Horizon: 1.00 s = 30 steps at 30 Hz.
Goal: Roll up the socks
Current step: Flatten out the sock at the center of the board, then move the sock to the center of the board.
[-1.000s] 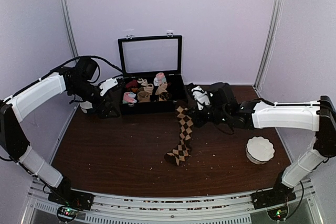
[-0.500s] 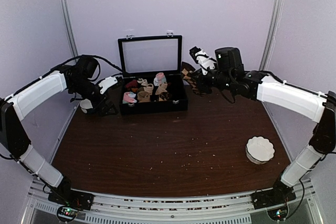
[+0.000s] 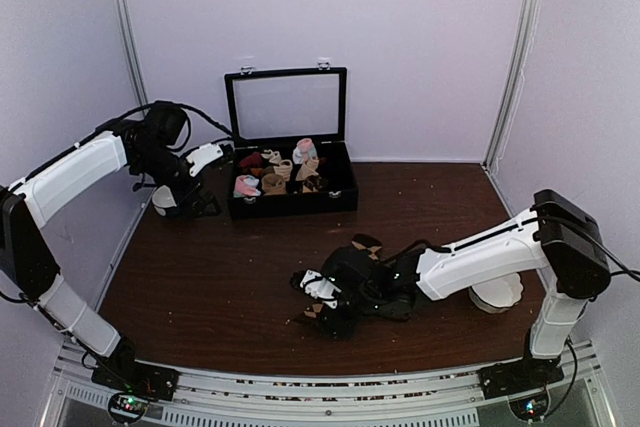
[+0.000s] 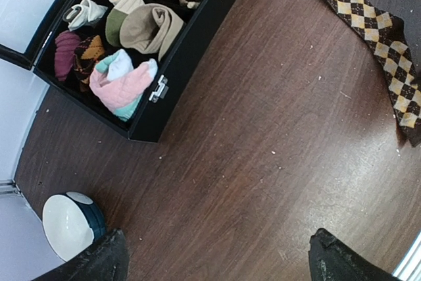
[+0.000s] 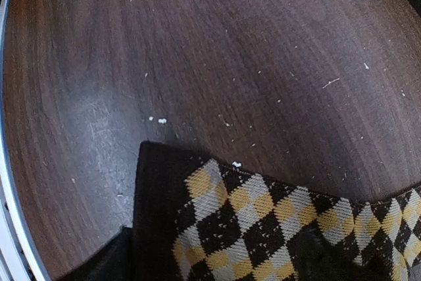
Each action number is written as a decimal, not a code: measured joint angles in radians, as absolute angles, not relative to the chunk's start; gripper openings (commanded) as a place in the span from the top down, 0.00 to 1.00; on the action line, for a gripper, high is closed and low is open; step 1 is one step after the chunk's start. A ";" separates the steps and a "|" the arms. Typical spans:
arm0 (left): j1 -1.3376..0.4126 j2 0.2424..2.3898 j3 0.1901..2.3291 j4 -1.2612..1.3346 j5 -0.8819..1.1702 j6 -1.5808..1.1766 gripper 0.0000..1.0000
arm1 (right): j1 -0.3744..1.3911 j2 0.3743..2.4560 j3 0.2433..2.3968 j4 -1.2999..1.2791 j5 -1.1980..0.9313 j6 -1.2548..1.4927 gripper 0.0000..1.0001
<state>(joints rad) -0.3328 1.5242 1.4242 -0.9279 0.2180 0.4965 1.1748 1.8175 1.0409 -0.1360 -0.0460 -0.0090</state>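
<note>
The socks (image 5: 263, 222) are dark brown with tan and grey argyle diamonds, and they lie flat on the brown table with the plain dark cuff toward the left. My right gripper (image 5: 210, 258) hovers low over that cuff end, open, one dark finger at each side of the fabric. From above, my right gripper (image 3: 325, 305) is at the front middle of the table and covers most of the socks (image 3: 366, 243). My left gripper (image 4: 220, 264) is open over bare wood near the black box, and the socks (image 4: 381, 37) show far off to its upper right.
An open black box (image 3: 290, 203) of small rolled socks stands at the back, lid up. A white-and-blue bowl (image 4: 66, 225) sits left of it. A white fluted bowl (image 3: 497, 293) rests by my right arm's elbow. Small crumbs dot the wood.
My right gripper, shut on the socks, lifted them toward the back right. It then swung down to the front middle and opened, and the socks now lie on the table. The left arm stayed put.
</note>
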 measured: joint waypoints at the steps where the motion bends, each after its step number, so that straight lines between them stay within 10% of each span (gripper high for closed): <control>1: -0.333 1.524 1.424 -0.931 0.222 0.498 0.02 | 1.174 1.809 1.041 -0.133 -0.057 0.001 0.00; 15: -0.333 1.525 1.411 -0.953 0.377 0.566 0.08 | 0.928 1.486 0.932 -0.054 0.052 0.283 0.00; 26: -0.458 1.538 1.350 -0.966 0.448 0.695 0.07 | 0.764 1.803 1.173 -0.216 0.086 0.421 0.64; 30: -0.483 1.558 1.346 -0.971 0.449 0.707 0.07 | 0.767 1.877 1.225 -0.272 0.035 0.461 0.72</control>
